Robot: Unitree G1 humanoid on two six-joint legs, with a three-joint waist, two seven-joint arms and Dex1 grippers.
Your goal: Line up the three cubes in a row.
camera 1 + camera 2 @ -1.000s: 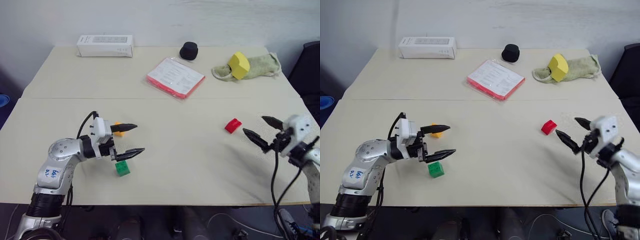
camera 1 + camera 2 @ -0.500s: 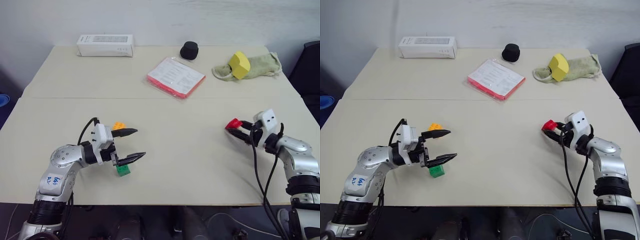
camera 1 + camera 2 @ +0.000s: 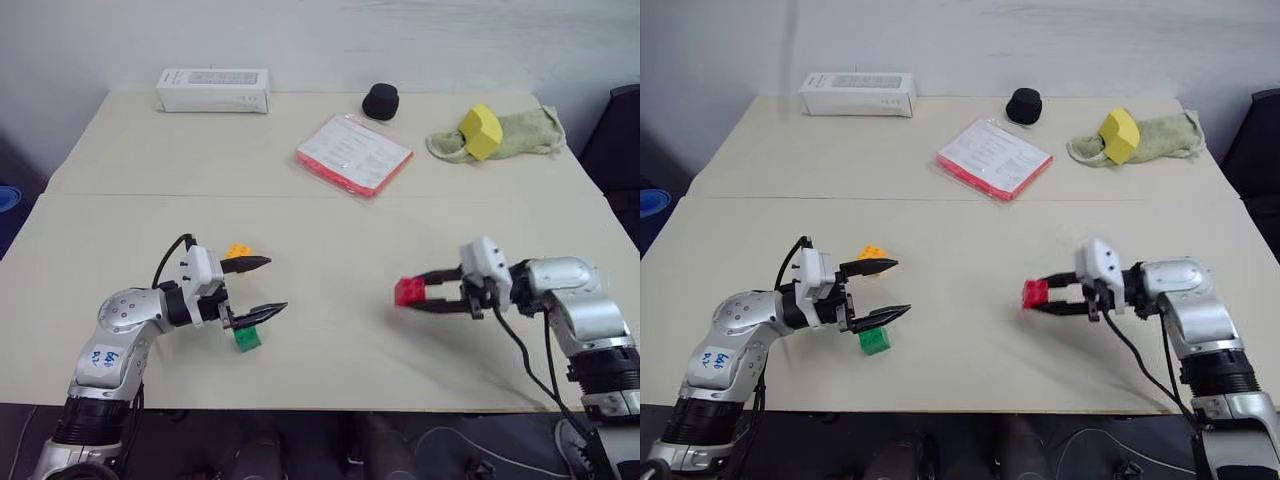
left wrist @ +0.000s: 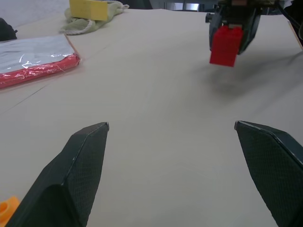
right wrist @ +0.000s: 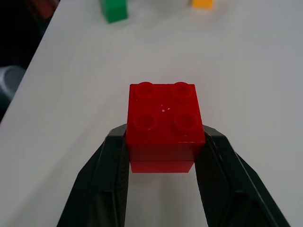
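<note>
My right gripper (image 3: pixel 420 291) is shut on the red cube (image 3: pixel 408 291) and holds it just above the table (image 3: pixel 330 230), right of centre; in the right wrist view the red cube (image 5: pixel 164 125) sits studs-up between the two black fingers. The green cube (image 3: pixel 246 339) lies near the front left, just below the lower finger of my left gripper (image 3: pixel 268 286). The orange-yellow cube (image 3: pixel 237 251) lies beside the upper finger. My left gripper stands open and holds nothing.
At the back lie a white box (image 3: pixel 212 90), a black round object (image 3: pixel 380 101), a red-edged booklet (image 3: pixel 354 154) and a yellow foam block (image 3: pixel 480 130) on a green cloth (image 3: pixel 520 132). The table's front edge runs close under both arms.
My right gripper closed on the red cube, swung to point left and carried it left toward the table's centre. The left gripper stayed put.
</note>
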